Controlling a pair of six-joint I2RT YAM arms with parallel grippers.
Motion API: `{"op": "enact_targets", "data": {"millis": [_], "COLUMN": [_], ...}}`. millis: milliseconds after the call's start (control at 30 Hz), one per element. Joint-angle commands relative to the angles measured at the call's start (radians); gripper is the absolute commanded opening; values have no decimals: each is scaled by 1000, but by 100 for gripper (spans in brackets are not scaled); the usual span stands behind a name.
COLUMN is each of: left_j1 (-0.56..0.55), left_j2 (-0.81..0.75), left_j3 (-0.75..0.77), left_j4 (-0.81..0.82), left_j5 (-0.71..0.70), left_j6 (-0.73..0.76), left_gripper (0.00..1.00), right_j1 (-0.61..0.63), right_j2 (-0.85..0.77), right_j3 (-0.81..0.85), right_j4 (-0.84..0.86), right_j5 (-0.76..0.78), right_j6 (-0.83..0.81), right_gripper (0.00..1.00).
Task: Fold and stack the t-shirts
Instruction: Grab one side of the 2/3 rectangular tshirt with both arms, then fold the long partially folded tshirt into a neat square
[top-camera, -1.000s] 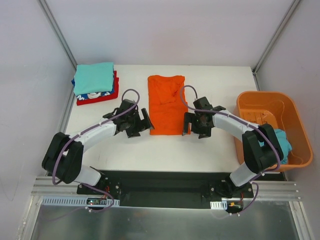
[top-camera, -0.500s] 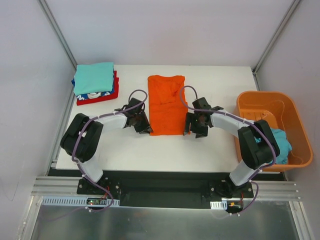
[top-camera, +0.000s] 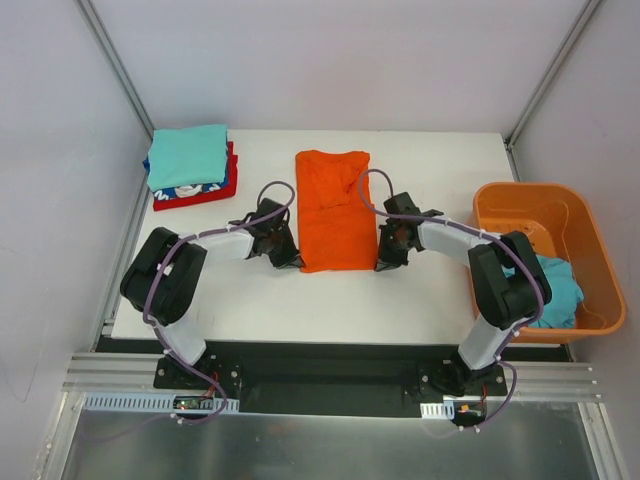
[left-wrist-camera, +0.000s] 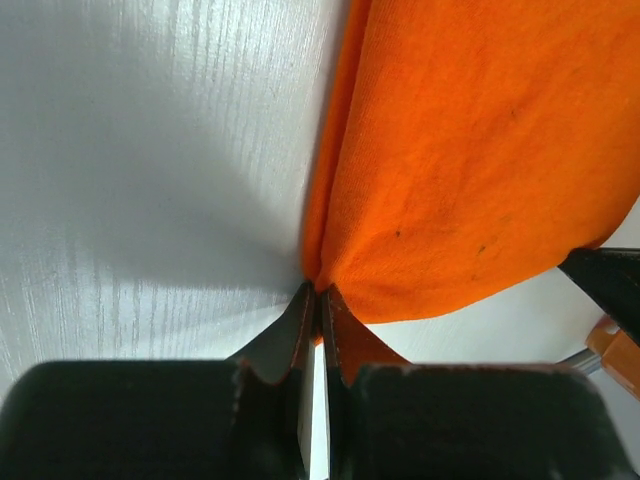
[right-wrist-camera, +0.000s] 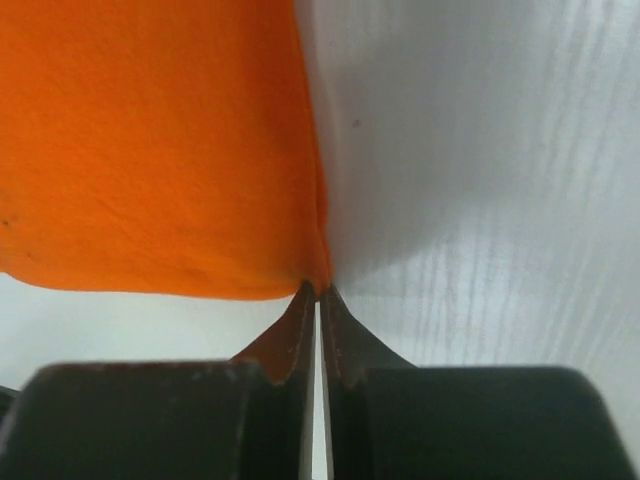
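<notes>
L gripper (left-wrist-camera: 318, 293), R gripper (right-wrist-camera: 318, 291) clamp soft bright-orange cloth t-shirt (top-camera: 335, 205) corners at 7, 5 o'clock; prob. to fold hem up.

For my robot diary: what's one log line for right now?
left claw: shut on orange t-shirt | right claw: shut on orange t-shirt | grip: near corners

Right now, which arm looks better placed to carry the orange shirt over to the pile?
Left, probably. The left gripper pinches a near corner of the orange shirt, on the side of the folded pile; the right gripper holds the corner nearer the basket.
</notes>
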Motion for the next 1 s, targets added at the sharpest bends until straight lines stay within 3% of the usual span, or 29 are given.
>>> {"op": "enact_targets", "data": {"millis": [0, 100, 233, 367, 433, 600, 733, 767, 967], "left_j1": [-37, -50, -106, -207, -247, -251, -251, -251, -215], "left_j2": [-60, -103, -257, -454, -585, -813, -890, -890, -761], "left_j3": [-44, -91, -186, -292, -321, -308, -231, -196, -10], "left_j4": [-36, -35, -39, -73, -102, -157, -183, -196, -230], "left_j5": [-42, -49, -59, -67, -79, -89, -142, -214, -374], "left_j6": [5, 2, -15, -73, -94, -90, -58, -53, 27], "left_gripper": [0, 0, 0, 0, 0, 0, 0, 0, 0], "right_j1": [8, 14, 58, 209, 270, 282, 275, 271, 157], "right_j2": [13, -51, -265, -502, -650, -905, -903, -891, -748], "right_j3": [-21, -104, -254, -352, -358, -288, -190, -167, -13], "right_j4": [106, 136, 117, -39, -142, -275, -288, -289, -208], "right_j5": [-81, -79, -65, 26, 66, 102, 192, 212, 185], "right_j6": [-3, -3, 17, 52, 81, 74, -3, -15, -78], "right_gripper": [1, 1, 1, 1, 1, 1, 1, 1, 1]}}
